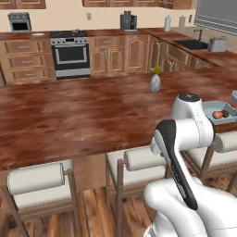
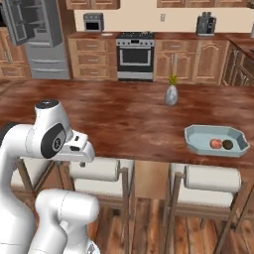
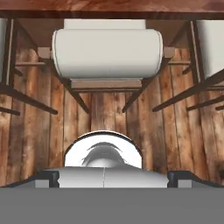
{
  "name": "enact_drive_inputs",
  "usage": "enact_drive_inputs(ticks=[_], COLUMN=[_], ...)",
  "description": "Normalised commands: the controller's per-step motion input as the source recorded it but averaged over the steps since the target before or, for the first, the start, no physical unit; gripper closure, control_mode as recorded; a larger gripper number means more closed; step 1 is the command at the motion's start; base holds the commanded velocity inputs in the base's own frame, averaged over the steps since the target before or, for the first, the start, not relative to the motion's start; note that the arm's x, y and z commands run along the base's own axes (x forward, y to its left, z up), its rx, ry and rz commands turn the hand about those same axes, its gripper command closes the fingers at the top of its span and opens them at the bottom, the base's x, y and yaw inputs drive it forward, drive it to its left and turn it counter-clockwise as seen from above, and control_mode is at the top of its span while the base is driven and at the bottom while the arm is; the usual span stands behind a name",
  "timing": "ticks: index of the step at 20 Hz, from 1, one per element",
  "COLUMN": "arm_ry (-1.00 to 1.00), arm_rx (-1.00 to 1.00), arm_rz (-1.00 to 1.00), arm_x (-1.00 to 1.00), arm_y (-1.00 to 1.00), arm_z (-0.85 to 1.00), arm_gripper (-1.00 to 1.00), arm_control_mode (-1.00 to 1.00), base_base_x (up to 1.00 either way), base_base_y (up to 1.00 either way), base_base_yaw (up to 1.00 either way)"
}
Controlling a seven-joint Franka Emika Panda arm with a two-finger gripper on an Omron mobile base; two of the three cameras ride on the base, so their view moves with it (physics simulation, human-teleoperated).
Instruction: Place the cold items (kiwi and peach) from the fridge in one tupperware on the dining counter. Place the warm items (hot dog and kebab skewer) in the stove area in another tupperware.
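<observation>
My gripper (image 3: 113, 178) jaws wide apart, holding nothing, pointed down at a stool (image 3: 107, 53). Peach (image 2: 216, 144) and kiwi (image 2: 227, 144) side by side in tupperware (image 2: 198, 139) on counter (image 2: 99, 119)

1. My white arm (image 2: 44, 136) has dark joints
2. The broad dining counter (image 2: 99, 116) is streaked dark reddish-brown polished wood
3. The shallow tupperware tray (image 2: 198, 141) is pale blue-grey
4. Inside it, the round peach (image 2: 216, 144) is orange-red and the oval kiwi (image 2: 227, 144) dark olive-brown
5. The cushioned stool (image 3: 107, 52) is cream
</observation>
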Motion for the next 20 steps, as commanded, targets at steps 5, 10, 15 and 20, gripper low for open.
enact_drive_inputs(ticks=[5, 10, 15, 20], arm_ry=[0.00, 0.00, 0.00, 0.00], arm_rx=[0.00, 0.00, 0.00, 0.00], arm_rz=[0.00, 0.00, 0.00, 0.00], arm_x=[0.00, 0.00, 0.00, 0.00], arm_y=[0.00, 0.00, 0.00, 0.00], arm_z=[0.00, 0.00, 0.00, 0.00], arm_gripper=[-1.00, -1.00, -1.00, -1.00], arm_control_mode=[1.00, 1.00, 1.00, 1.00], base_base_x=[-0.22, -0.19, -0.18, -0.12], base_base_y=[1.00, 1.00, 1.00, 1.00], base_base_yaw=[0.08, 0.07, 0.06, 0.06])
